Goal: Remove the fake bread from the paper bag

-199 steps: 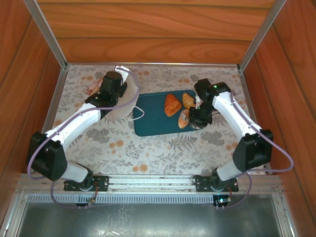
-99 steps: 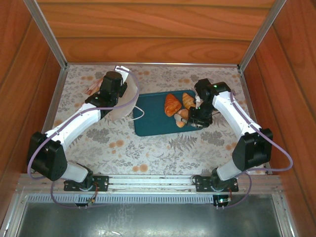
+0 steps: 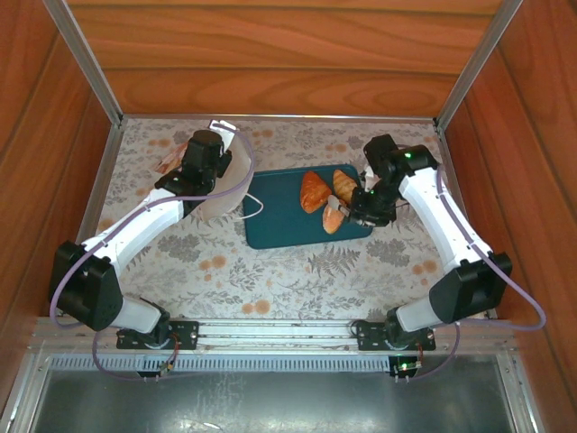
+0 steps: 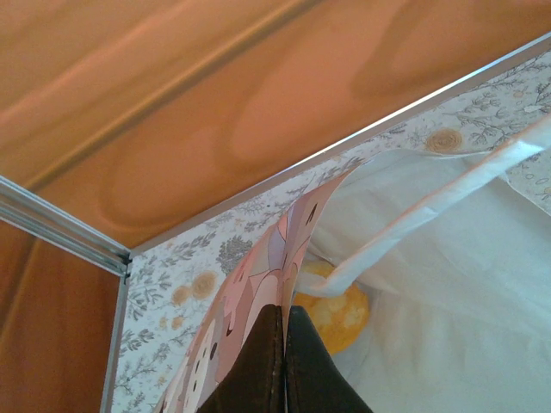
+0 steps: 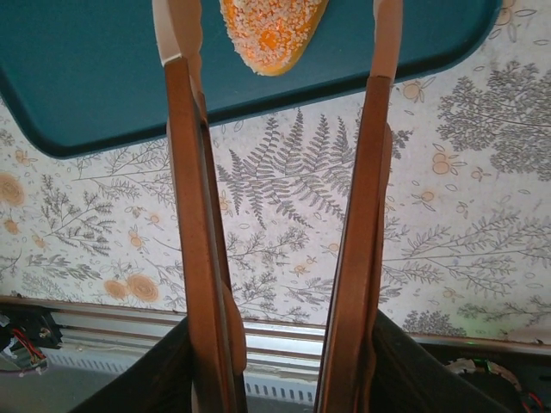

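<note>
The right gripper (image 5: 282, 21) has drawn back from the tray (image 3: 275, 225) with its jaws spread, leaving the roll (image 3: 332, 220) free by the near edge, while the left gripper (image 4: 283, 344) pinches the bag (image 4: 448, 284), whose rim, if it slips, could fold shut over the bun (image 4: 344, 314) inside.

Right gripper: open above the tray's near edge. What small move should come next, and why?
Probably raise the right gripper off the teal tray and swing it toward the paper bag. Its jaws stand open and empty, a seeded roll lies on the tray beyond them, and the left gripper pinches the bag's edge, with a yellow bun inside.
</note>
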Controlling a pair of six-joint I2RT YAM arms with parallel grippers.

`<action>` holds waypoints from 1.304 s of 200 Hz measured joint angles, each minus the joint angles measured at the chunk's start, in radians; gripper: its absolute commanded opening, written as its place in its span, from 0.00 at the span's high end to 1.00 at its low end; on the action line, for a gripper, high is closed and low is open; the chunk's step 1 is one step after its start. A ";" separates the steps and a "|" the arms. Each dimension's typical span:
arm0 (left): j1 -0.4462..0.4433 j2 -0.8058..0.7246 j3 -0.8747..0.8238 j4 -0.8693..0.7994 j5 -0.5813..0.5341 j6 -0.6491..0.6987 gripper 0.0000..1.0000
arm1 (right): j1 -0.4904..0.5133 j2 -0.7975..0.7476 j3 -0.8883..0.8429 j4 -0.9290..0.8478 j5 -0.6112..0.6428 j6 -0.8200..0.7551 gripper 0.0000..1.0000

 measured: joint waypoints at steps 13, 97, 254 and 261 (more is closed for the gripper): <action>0.000 -0.002 0.000 0.000 0.000 0.000 1.00 | 0.000 -0.019 0.018 -0.019 0.005 0.000 0.62; 0.000 -0.050 -0.014 0.001 0.012 0.000 1.00 | 0.042 -0.135 0.121 -0.029 -0.029 0.017 0.76; 0.000 -0.105 -0.080 0.024 0.109 -0.021 1.00 | 0.467 0.006 0.197 0.393 -0.127 0.110 0.77; 0.000 -0.105 -0.080 0.024 0.111 -0.025 1.00 | 0.469 0.018 0.204 0.395 -0.128 0.109 0.77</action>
